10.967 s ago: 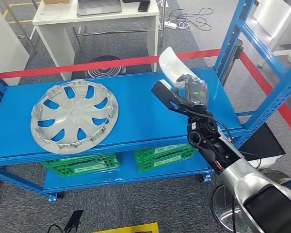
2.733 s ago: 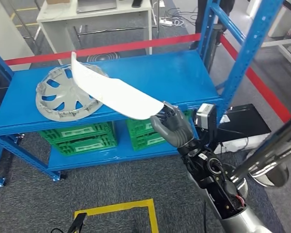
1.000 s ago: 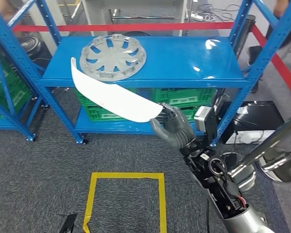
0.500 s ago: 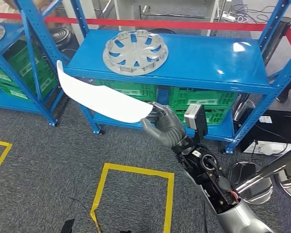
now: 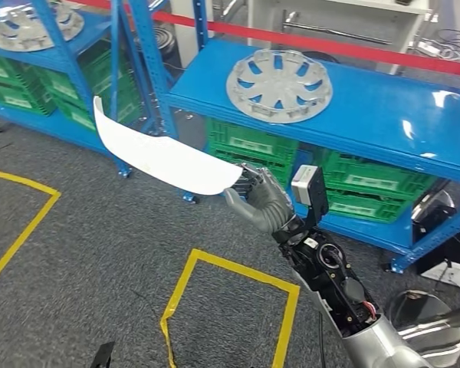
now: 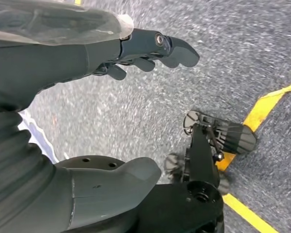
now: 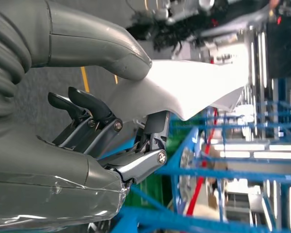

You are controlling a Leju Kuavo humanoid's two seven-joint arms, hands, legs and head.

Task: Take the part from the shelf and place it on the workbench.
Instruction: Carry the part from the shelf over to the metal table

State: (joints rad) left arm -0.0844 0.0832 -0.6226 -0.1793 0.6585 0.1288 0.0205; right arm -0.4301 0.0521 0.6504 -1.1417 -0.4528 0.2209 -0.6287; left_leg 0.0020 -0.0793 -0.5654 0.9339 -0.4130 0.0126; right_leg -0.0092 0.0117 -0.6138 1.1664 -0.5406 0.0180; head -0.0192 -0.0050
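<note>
Gripping white part [image 5: 164,156], right hand [image 5: 261,201] above carpet.

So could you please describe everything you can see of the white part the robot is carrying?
The white part is a long, thin, curved panel, smooth and plastic-looking, tapering and upturned at its far end. It is held roughly level above the grey carpet, off the shelf. The right hand pinches its near end, thumb on one face, fingers on the other.

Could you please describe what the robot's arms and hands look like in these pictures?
The right robot hand is grey, with darker fingers, a thick grey thumb and metal links with screws. Behind it, the right arm shows open black joints with thin cables and a small grey box, then a silver shell. The left robot hand has a dark grey ribbed cover and dark fingers.
</note>
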